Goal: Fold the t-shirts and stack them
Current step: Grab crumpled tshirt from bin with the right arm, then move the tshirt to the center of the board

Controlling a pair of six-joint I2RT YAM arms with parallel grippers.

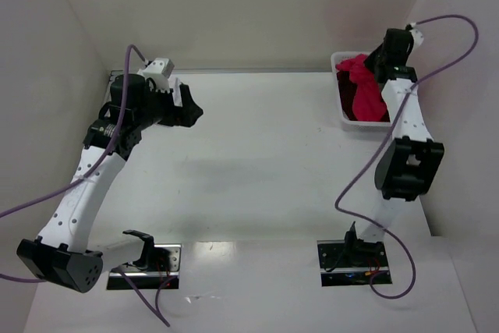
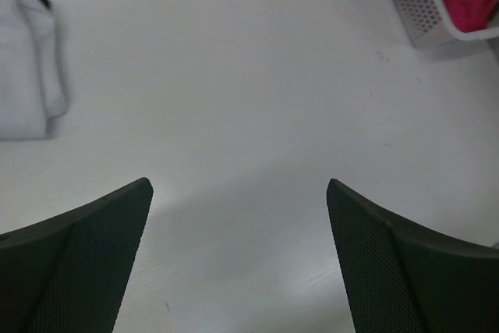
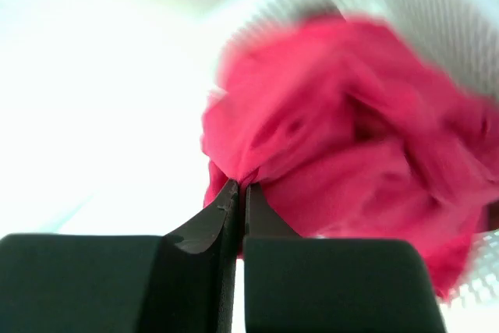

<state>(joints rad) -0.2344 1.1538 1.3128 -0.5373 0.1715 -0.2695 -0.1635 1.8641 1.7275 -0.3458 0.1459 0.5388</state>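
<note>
The right hand [image 3: 238, 193] is pinched shut on a fold of the crimson-red t-shirt [image 3: 335, 130], bunched just beyond its fingertips in the white lattice basket [image 2: 413, 1]. The left hand [image 2: 239, 185] hangs open over the desk [image 2: 234, 76], a folded white t-shirt [image 2: 27, 60] to its left. Held by so little cloth, the red shirt may slip free when lifted, or snag the lattice and drag the basket.

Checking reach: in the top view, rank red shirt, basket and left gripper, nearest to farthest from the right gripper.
1. red shirt, pinched in the right gripper.
2. basket, far right, under the shirt.
3. left gripper, across on the left.
</note>
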